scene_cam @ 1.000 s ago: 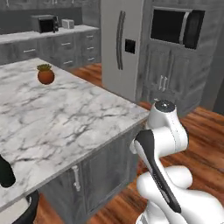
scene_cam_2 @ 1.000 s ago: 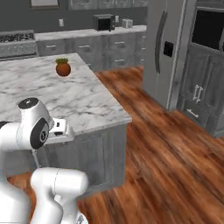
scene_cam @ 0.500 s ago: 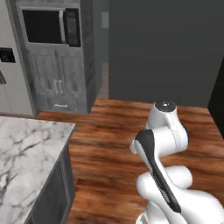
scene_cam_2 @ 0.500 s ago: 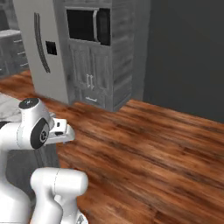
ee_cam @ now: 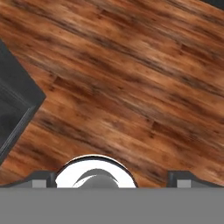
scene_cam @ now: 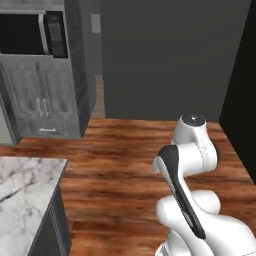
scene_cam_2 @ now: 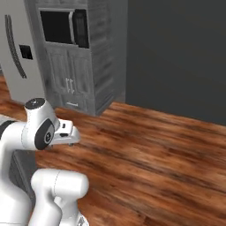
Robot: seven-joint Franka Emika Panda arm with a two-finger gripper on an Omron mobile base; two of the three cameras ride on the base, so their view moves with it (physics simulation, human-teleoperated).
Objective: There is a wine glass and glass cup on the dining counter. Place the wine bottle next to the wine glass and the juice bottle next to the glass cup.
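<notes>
L base view, far left: corner of the dining counter point(scene_cam: 22, 187), white marble w/ grey veins over a dark base, sits at the lower left edge. On the part of the slab in frame, no bottle and no glass, so can't tell where they stand. Above it, grey cabinets point(scene_cam: 42, 102) w/ a built-in microwave point(scene_cam: 32, 34). Wood floor point(scene_cam: 120, 165) runs across the middle to a dark grey wall point(scene_cam: 165, 55). White arm point(scene_cam: 187, 165) folded up at lower right, black strip along its link.

R base view, left to right: steel fridge point(scene_cam_2: 17, 53) at the far left, then the same grey cabinet column w/ microwave point(scene_cam_2: 62, 27), then dark wall. Arm at lower left, elbow joint up, wrist end poking right over the floor boards.

Hand view: dark cabinet corner point(ee_cam: 15, 109) at left, wood planks across the rest. Gripper point(ee_cam: 111, 179) at the bottom edge, finger tips point(ee_cam: 41, 178) spread wide apart at left and right, nothing between them, hand released, pointing down at bare floor.
</notes>
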